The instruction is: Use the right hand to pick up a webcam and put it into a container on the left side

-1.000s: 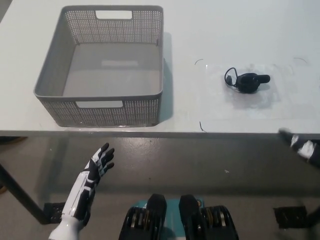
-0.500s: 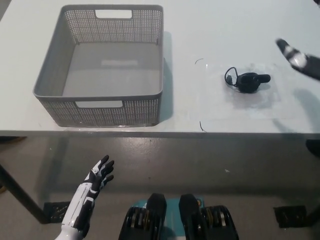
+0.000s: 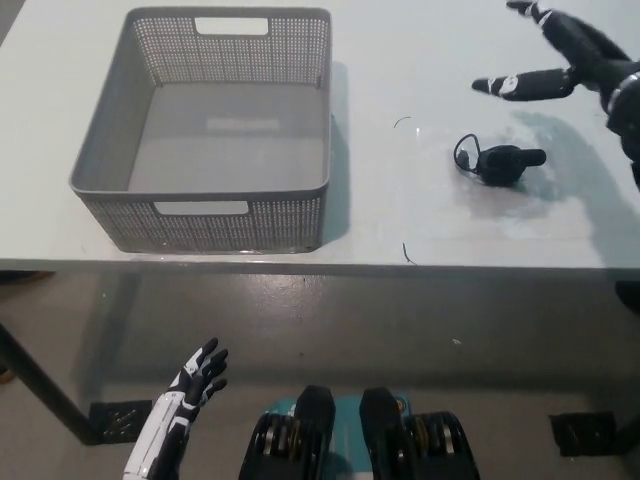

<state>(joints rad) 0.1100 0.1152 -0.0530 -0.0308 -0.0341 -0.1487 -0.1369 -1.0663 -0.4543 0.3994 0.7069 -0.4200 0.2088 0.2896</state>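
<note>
Black right hand (image 3: 570, 60) up at the far right of the table, fingers spread wide, holding nothing — above and just beyond the small black webcam with its looped cable (image 3: 498, 162), not touching it. White left hand (image 3: 195, 372) low at the lower left, below the table edge, fingers apart, idle. Webcam lying on the white tabletop (image 3: 400, 60), right of centre, well apart from the grey perforated plastic basket with cut-out handles (image 3: 305, 215) on the left, which is bare inside. Early in the task by the look of it: nothing grasped yet; closing on the webcam, lifting, carrying left and dropping it in the basket all left to do. Count — one webcam, one basket, two robot hands.
</note>
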